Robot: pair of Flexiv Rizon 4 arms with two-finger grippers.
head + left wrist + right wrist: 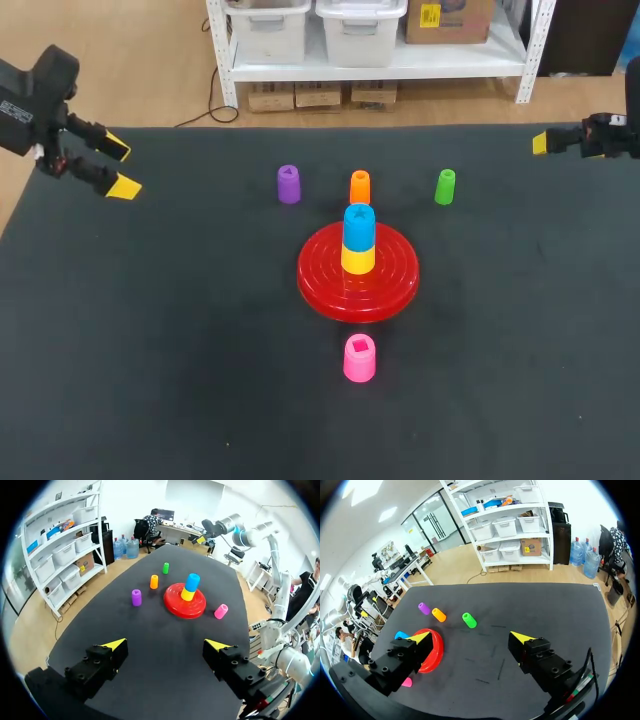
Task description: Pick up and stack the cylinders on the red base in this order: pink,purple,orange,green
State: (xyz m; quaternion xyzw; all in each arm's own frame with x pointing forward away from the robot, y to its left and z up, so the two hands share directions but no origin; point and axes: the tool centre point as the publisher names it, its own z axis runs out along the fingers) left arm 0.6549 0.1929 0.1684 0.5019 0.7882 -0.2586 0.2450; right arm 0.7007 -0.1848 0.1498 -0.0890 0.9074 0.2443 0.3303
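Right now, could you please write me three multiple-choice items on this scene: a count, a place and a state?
1. How many cylinders are stacked on the round red plastic base? A none; B two; C four.
2. Where is the pink plastic cylinder? A on the base; B on the black table, on the robot's side of the base; C at the far edge.
3. The left gripper is: A open, empty; B shut on a cylinder; C hidden.
1 B: blue cylinder on yellow cylinder. 2 B: table shows between them. 3 A: nothing between its spread tips.
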